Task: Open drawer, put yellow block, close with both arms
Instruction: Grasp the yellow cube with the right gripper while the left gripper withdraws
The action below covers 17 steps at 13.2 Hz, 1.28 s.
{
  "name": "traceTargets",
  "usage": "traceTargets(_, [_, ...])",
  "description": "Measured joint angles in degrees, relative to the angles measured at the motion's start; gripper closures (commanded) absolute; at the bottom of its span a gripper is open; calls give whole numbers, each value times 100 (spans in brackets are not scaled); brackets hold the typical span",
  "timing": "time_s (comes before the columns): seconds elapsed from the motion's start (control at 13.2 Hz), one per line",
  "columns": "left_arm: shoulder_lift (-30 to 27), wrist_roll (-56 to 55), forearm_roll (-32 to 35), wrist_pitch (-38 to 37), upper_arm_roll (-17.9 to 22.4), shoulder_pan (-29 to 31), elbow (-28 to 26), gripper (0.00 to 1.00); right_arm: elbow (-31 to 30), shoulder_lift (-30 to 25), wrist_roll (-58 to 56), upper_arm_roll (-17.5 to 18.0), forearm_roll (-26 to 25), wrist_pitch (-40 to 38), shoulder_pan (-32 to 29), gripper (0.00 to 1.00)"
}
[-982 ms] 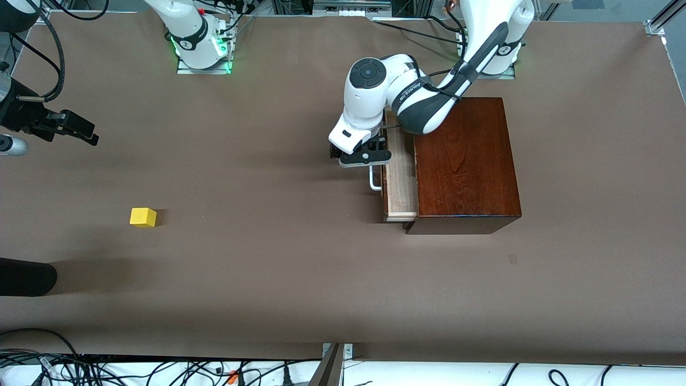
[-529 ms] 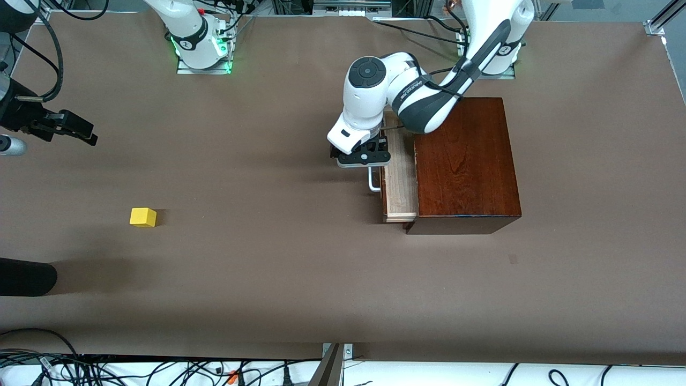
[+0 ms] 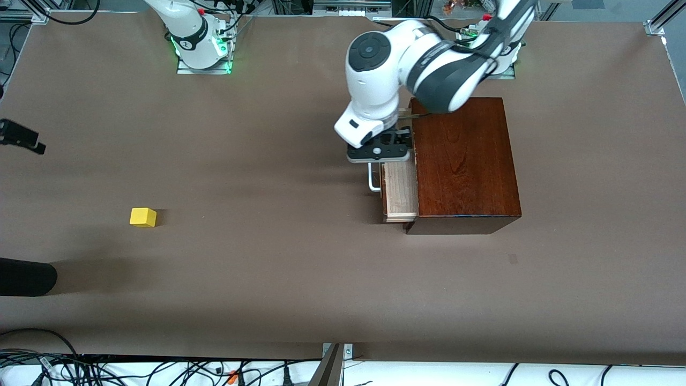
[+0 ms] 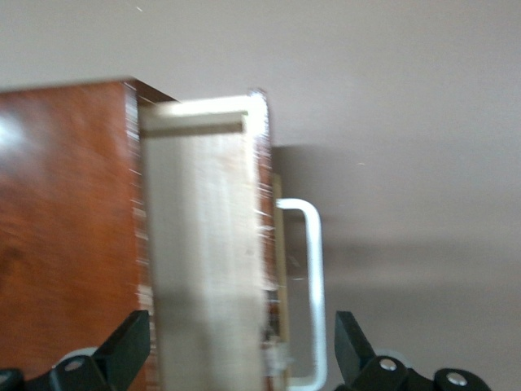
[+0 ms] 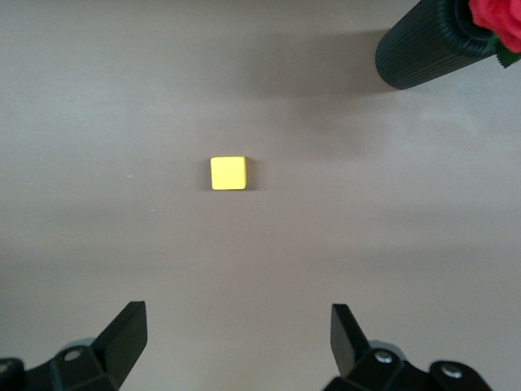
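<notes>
The drawer (image 3: 401,192) of the reddish-brown wooden box (image 3: 463,161) stands partly pulled out, showing pale wood and its white bar handle (image 3: 373,179). My left gripper (image 3: 380,151) hangs open above the drawer; in the left wrist view its fingers (image 4: 124,352) straddle the drawer (image 4: 203,269) and handle (image 4: 313,285) without touching. The yellow block (image 3: 143,217) lies on the table toward the right arm's end. My right gripper (image 5: 236,342) is open and empty in the air, with the block (image 5: 228,173) below it; only its tip (image 3: 24,138) shows in the front view.
A black ribbed cylinder (image 3: 24,279) lies at the table's edge, nearer to the front camera than the block; it also shows in the right wrist view (image 5: 423,49) with a red thing (image 5: 496,20) on it. Brown table (image 3: 268,241) lies between block and box.
My left gripper has come off the handle, risen and shifted over the drawer toward the box. My right gripper has moved outward, almost out of the front view. The drawer and block have not moved.
</notes>
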Motion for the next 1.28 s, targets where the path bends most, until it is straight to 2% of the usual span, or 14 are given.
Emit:
traceTargets(0.53, [-488,2697,-976,-705,9,1686,77,0,62,1547,5,139,291,1415,110,0])
traceTargets(0.83, [-669,3728,-1301,-1030,7,2413,81,0,19,2137,511,154,303,1958,398,0])
traceTargets(1.06, [-772,4140,-1310,-1253,5,2730,110,0,-433,2291,802,152,303,2732,447,0])
traceTargets(1.28, [-797,4333,-1311,-1470,4,2807,298,0,-1074,2356,828,140,303,3699,438,0])
